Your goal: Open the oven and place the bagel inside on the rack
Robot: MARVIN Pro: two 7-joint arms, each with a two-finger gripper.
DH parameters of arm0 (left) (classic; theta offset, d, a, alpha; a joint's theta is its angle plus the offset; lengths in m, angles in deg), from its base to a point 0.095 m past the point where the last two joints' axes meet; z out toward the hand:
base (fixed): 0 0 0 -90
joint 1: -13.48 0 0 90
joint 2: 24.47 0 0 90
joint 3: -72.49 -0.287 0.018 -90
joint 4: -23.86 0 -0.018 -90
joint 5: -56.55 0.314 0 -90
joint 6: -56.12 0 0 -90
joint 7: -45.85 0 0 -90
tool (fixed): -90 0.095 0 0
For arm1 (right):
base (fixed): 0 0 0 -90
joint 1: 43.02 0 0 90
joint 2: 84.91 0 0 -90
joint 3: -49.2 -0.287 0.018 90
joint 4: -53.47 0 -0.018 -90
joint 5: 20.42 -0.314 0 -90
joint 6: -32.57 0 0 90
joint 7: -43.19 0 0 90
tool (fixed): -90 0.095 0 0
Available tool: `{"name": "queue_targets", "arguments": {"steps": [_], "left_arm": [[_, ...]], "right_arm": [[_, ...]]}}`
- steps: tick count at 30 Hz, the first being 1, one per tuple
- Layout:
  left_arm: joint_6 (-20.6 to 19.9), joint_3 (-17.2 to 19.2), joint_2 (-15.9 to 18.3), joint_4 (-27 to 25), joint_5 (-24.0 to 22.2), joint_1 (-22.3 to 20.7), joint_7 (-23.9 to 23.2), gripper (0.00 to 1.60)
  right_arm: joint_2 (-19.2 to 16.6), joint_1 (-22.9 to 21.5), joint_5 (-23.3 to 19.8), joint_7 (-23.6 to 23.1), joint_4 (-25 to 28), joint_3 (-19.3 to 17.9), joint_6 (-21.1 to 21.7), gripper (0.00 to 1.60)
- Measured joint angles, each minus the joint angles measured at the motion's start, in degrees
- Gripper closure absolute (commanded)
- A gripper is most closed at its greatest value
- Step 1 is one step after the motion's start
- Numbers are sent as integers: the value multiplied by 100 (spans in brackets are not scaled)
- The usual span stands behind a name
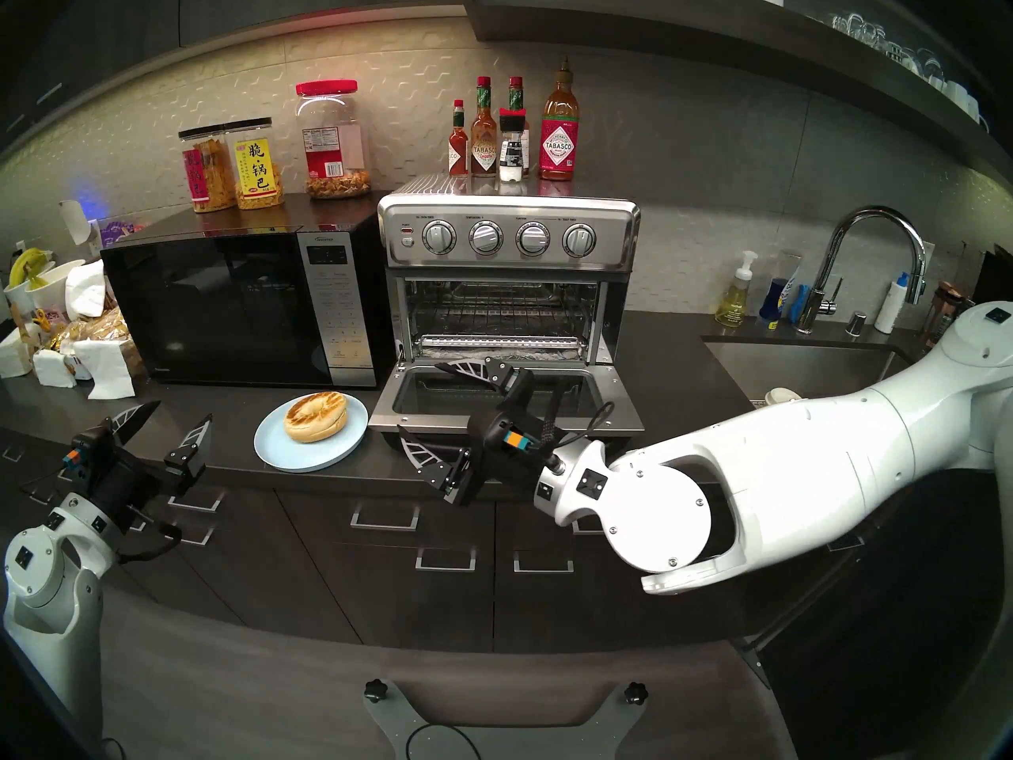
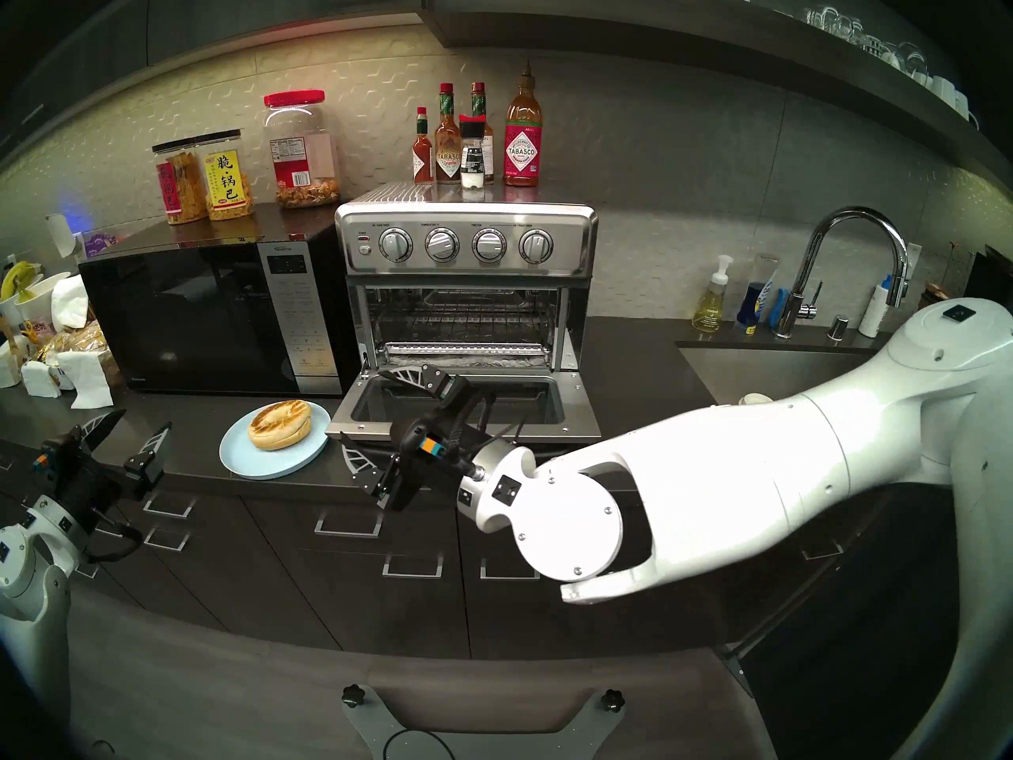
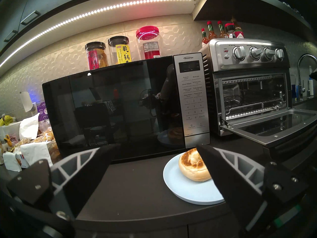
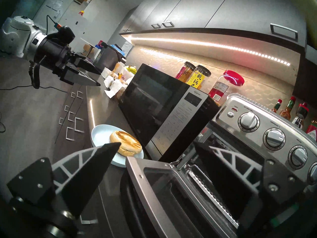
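The stainless-steel oven stands with its glass door dropped flat onto the counter. Its wire rack shows inside the cavity, also in the left wrist view. The toasted bagel lies on a pale blue plate just left of the door. My right gripper hangs open and empty over the door's front left corner, next to the plate. My left gripper is open and empty at the counter's front edge, left of the plate, with the bagel partly behind its right finger.
A black microwave stands left of the oven with snack jars on top. Sauce bottles stand on the oven. A foil-lined tray lies under the rack. Napkins and bread crowd the far left; sink and faucet are right.
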State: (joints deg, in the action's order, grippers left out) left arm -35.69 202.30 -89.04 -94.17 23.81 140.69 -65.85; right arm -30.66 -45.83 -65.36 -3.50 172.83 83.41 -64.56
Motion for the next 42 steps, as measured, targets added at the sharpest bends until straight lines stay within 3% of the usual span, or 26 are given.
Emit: {"name": "queue_targets", "arguments": {"steps": [13, 28, 42], "left_arm": [[0, 2, -3, 0, 1, 0, 0, 0], [-1, 2, -5, 0, 2, 3, 2, 0], [-1, 2, -7, 0, 5, 5, 2, 0]], "right_arm": [[862, 300, -347, 86, -252, -417, 773, 0], [1271, 7, -567, -186, -30, -588, 1671, 0], [1999, -52, -1044, -731, -807, -977, 2136, 0]]}}
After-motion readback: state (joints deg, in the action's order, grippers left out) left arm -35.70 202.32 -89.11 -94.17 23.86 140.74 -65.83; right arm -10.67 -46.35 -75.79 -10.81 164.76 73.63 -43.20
